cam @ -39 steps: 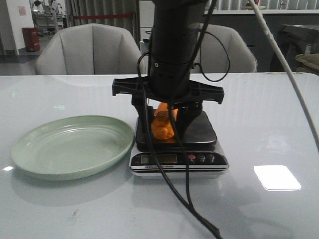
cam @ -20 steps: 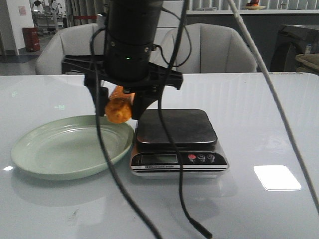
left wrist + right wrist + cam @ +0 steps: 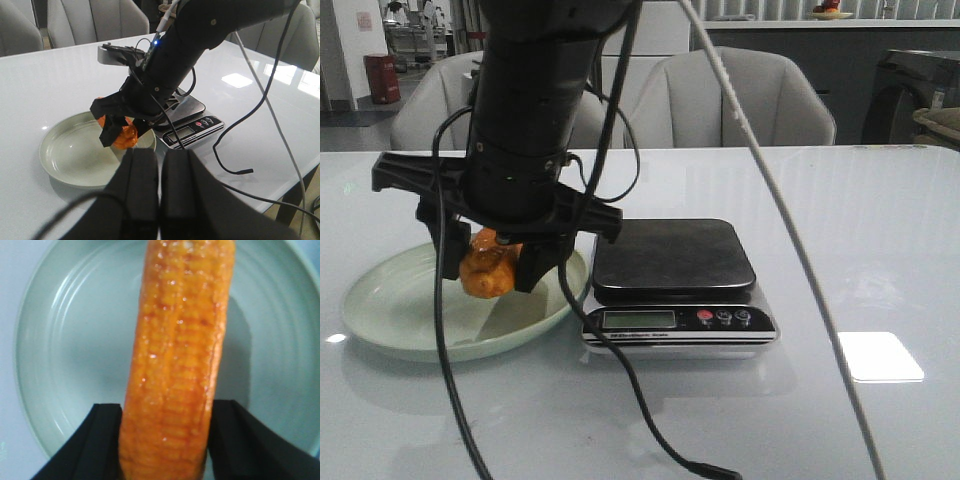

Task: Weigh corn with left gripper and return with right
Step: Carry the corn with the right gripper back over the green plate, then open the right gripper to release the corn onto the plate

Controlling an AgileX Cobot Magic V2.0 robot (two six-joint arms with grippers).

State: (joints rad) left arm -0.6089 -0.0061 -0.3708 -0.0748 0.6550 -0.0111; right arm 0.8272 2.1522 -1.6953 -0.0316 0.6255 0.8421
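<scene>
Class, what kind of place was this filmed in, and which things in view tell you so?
Probably an office or lab meeting area: a glossy white table with grey upholstered chairs behind it, and a digital kitchen scale beside a green plate, set out for a robot test.

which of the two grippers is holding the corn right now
The right gripper: its fingers clamp the corn over the green plate. The left gripper is shut on nothing, held back from the plate and the scale.
</scene>
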